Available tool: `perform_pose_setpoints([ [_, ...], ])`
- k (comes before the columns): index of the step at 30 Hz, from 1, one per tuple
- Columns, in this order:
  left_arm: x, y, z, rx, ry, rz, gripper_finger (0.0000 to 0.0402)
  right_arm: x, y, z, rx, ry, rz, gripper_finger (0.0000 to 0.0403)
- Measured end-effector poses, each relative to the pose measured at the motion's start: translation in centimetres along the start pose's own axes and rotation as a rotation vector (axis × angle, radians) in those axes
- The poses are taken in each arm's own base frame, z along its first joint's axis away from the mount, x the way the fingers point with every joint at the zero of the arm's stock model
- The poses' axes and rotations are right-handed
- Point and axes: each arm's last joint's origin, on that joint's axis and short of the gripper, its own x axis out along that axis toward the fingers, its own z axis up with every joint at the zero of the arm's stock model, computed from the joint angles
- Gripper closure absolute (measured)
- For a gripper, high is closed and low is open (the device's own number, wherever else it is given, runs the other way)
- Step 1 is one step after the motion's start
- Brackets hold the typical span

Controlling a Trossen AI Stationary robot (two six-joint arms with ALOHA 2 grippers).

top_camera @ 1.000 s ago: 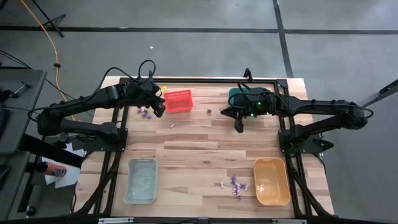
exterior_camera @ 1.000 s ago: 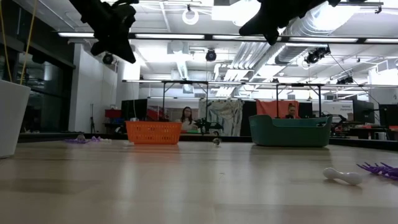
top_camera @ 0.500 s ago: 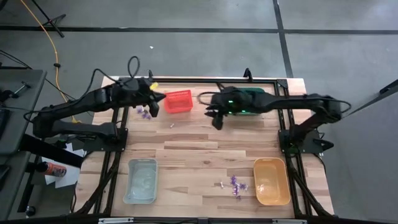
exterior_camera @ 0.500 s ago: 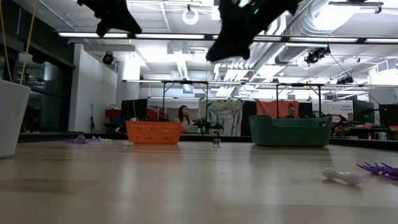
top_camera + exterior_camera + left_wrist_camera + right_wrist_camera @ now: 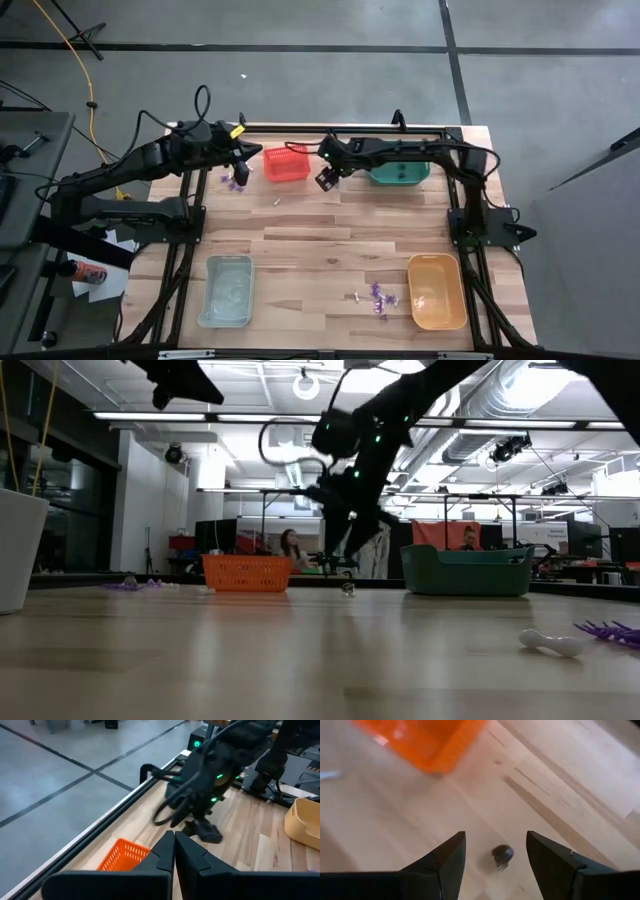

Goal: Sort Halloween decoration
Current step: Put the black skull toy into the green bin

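Note:
A small dark trinket point(image 5: 502, 854) lies on the table at the far middle, right of the red basket point(image 5: 285, 163). My right gripper point(image 5: 495, 845) hangs low over it, open, a finger on either side and clear of it; the low view shows the trinket point(image 5: 348, 588) under the right gripper point(image 5: 346, 560). A few purple trinkets point(image 5: 233, 180) lie left of the basket, and several more purple trinkets point(image 5: 376, 296) lie near the front. My left gripper point(image 5: 247, 157) is shut and empty, raised beside the basket's left side.
A green bin point(image 5: 400, 172) stands at the far right, an orange bin point(image 5: 437, 290) at the near right and a clear bin point(image 5: 227, 290) at the near left. A small white piece point(image 5: 277, 200) lies in front of the red basket. People show in the room beyond.
My right gripper has swung from in front of the green bin toward the table's left, come down over the dark trinket and opened. My left gripper has risen a little.

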Motion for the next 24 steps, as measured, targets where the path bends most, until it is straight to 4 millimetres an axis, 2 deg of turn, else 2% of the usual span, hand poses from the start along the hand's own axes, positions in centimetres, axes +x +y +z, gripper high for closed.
perform_pose_setpoints([
  [3, 0.0, 0.0, -0.1, 0.001, 0.006, 0.001, 0.0401, 1.3, -0.4, -0.1, 0.040, 0.044, -0.029, 0.0199],
  [7, 0.0, 0.0, -0.1, -0.017, 0.005, 0.001, 0.0401, 2.1, -0.9, -0.6, 0.111, 0.098, -0.063, 0.0198],
  [24, 0.1, 0.0, -0.1, -0.107, 0.008, 0.005, 0.0402, 2.5, -0.8, -1.0, 0.143, 0.106, -0.095, 0.0198],
])
